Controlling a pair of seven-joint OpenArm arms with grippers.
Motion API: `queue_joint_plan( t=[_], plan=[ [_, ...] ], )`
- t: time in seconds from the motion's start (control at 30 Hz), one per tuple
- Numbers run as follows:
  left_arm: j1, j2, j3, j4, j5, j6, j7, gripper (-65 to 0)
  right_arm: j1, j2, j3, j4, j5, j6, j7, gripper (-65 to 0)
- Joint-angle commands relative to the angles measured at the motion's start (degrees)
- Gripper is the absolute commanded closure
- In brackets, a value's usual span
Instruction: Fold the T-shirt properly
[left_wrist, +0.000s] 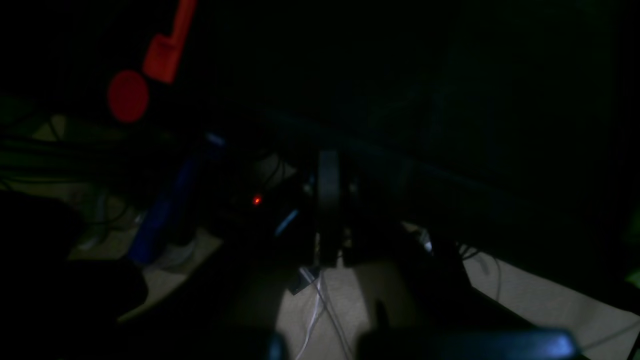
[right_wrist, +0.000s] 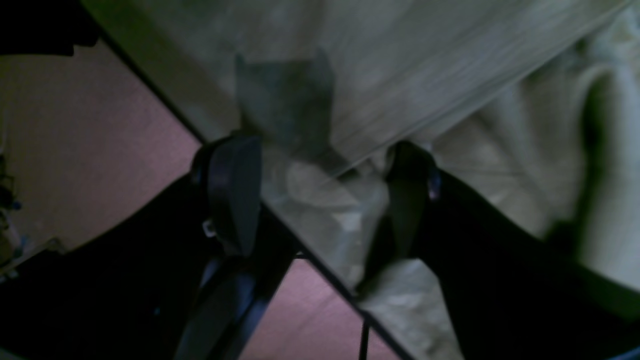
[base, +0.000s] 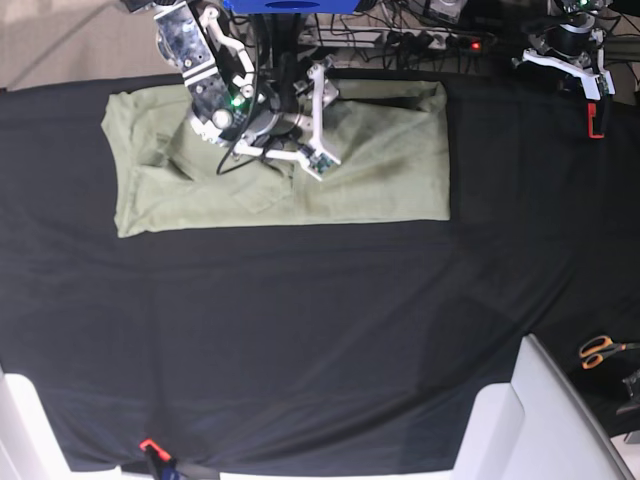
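matt cotton T-shirt (base: 380, 170), black matt table cloth (base: 300, 330)

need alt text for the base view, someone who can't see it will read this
Overhead view of a pale green T-shirt, partly folded, lying near the far edge of a table covered in black cloth. The right arm's gripper reaches over the shirt's middle, while the left gripper sits off the shirt at the far corner. Orange-handled scissors lie beside the table.
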Motion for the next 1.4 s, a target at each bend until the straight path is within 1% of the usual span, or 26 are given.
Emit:
queue_joint_plan(
  t=[0.0, 0.03, 0.1, 0.17, 0.3, 0.37, 0.4, 0.47, 0.6, 0.73, 0.87, 1.0, 1.07, 1.1, 1.13, 1.17, 1.23, 1.27, 1.37],
  plan=[
    [0.7, -0.7, -0.4, 0.6, -0.4, -0.3, -1.1, 0.0, 0.5, -0.5, 0.0, 0.7, 0.6, 0.2, 0.8, -35.4],
    [0.7, -0.7, -0.4, 0.6, -0.4, -0.3, -1.1, 0.0, 0.5, -0.6, 0.1, 0.7, 0.6, 0.2, 0.8, -35.3],
    [0.8, -0.7, -0.5, 0.6, -0.4, -0.3, -1.1, 0.0, 0.5, -0.6, 0.1, 0.7, 0.6, 0.2, 0.8, -31.8],
    [0.8, -0.7, -0.5, 0.6, -0.4, -0.3, -1.1, 0.0, 0.5, -0.6, 0.1, 0.7, 0.6, 0.2, 0.8, -25.8],
    [0.8, -0.7, -0.5, 0.6, -0.4, -0.3, -1.1, 0.0, 0.5, -0.6, -0.1, 0.7, 0.6, 0.2, 0.4, -11.9],
    [0.8, -0.7, -0.5, 0.6, -0.4, -0.3, -1.1, 0.0, 0.5, -0.6, 0.2, 0.7, 0.6, 0.2, 0.4, -2.0],
    [0.7, -0.7, -0.5, 0.6, -0.4, -0.3, -1.1, 0.0, 0.5, -0.6, 0.2, 0.7, 0.6, 0.2, 0.3, 0.0],
    [0.7, -0.7, -0.4, 0.6, -0.4, -0.3, -1.1, 0.0, 0.3, -0.6, 0.2, 0.7, 0.6, 0.2, 0.3, -0.9],
    [0.7, -0.7, -0.4, 0.6, -0.4, -0.3, -1.1, 0.0, -0.1, -0.2, 0.2, 1.3, 0.6, 0.1, 0.0, -0.5],
    [0.8, -0.7, -0.5, 0.6, -0.4, -0.3, -1.1, 0.0, -0.4, -0.1, 0.9, 2.8, 0.6, 0.1, -3.9, -0.5],
    [0.8, -0.7, -0.5, 0.6, -0.4, -0.3, -1.1, 0.0, -1.6, 0.0, 1.0, 7.0, 0.5, 0.0, -5.4, -0.5],
    [0.6, -0.7, -0.4, 0.6, -0.4, -0.3, -1.1, 0.0, -1.5, 0.0, 1.0, 7.8, 0.4, 0.0, -7.6, -0.5],
    [0.6, -0.7, -0.4, 0.6, -0.4, -0.3, -1.1, 0.0, -1.4, 0.9, 1.0, 7.8, 0.4, -0.1, -7.9, -0.5],
    [0.6, -0.7, -0.4, 0.6, -0.4, -0.3, -1.1, 0.0, -1.4, 1.3, 1.0, 7.8, 0.4, -0.5, -7.9, -0.5],
    [0.6, -0.7, -0.4, 0.6, -0.4, -0.3, -1.1, 0.0, -1.4, 1.5, 1.0, 7.8, 0.4, -1.9, -7.9, -0.5],
    [0.6, -0.7, -0.4, 0.6, -0.4, -0.3, -1.1, 0.0, -1.5, 1.6, 0.8, 7.8, 0.4, -4.1, -7.9, -0.5],
    [0.6, -0.7, -0.4, 0.6, -0.4, -0.3, -1.1, 0.0, -1.5, 2.4, 0.4, 7.9, 0.4, -7.2, -7.9, -0.5],
    [0.6, -0.7, -0.4, 0.6, -0.4, -0.3, -1.1, 0.0, -1.5, 2.5, 0.4, 7.9, 0.4, -7.9, -7.9, -0.5],
    [0.6, -0.7, -0.4, 0.6, -0.4, -0.3, -1.1, 0.0, -1.5, 2.6, 0.4, 7.9, 0.4, -7.9, -7.9, -0.5]
  ],
)
